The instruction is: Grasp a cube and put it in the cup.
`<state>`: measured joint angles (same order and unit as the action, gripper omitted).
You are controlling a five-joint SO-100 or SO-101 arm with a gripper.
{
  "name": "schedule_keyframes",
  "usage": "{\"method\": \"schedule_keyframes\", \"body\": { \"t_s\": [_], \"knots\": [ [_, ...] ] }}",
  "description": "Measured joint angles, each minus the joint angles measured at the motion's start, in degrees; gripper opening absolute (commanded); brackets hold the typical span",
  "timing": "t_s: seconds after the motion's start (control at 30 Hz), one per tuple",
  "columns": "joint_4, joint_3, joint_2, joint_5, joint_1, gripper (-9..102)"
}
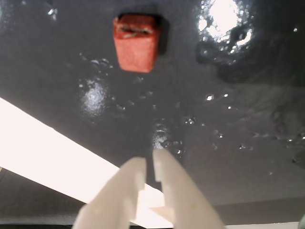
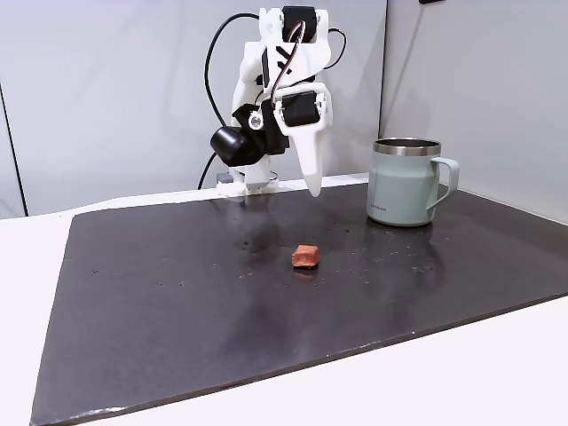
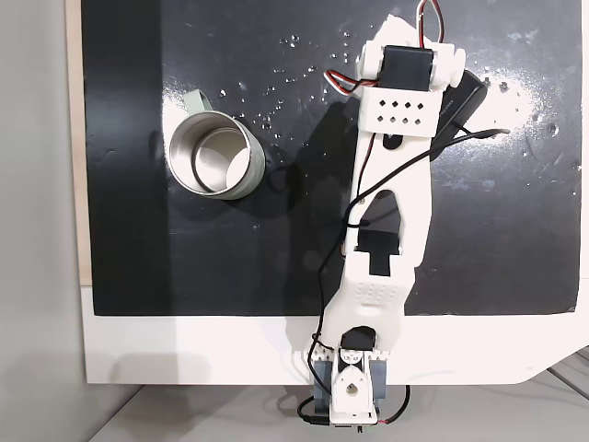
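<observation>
The small red cube (image 2: 305,256) sits alone on the dark mat (image 2: 177,302) that covers the white counter (image 2: 35,240). The hand (image 2: 314,189) hangs in the air above the mat, behind the cube and not touching it. Its two white fingers (image 1: 177,186) are shut, and they hold nothing. The cup (image 2: 404,182) stands upright on the mat, well to the right of the cube in a fixed view, handle pointing right.

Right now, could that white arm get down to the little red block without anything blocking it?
Probably yes. The gripper hangs above the dark mat, its fingers shut, and the cube sits alone in the open. The cup stands off to the side.
</observation>
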<state>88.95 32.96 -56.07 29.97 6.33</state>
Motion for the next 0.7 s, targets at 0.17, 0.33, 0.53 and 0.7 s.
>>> {"method": "schedule_keyframes", "body": {
  "t_s": [0.17, 0.33, 0.53, 0.7],
  "knots": [
    [0.3, -0.2, 1.4, 0.3, 0.0, 0],
    [1.4, -3.3, 3.3, 0.3, 0.4, 0],
    [2.4, -5.6, 3.3, 0.3, 0.4, 17],
    [2.4, -5.6, 3.3, 0.3, 0.8, 22]
  ]
}}
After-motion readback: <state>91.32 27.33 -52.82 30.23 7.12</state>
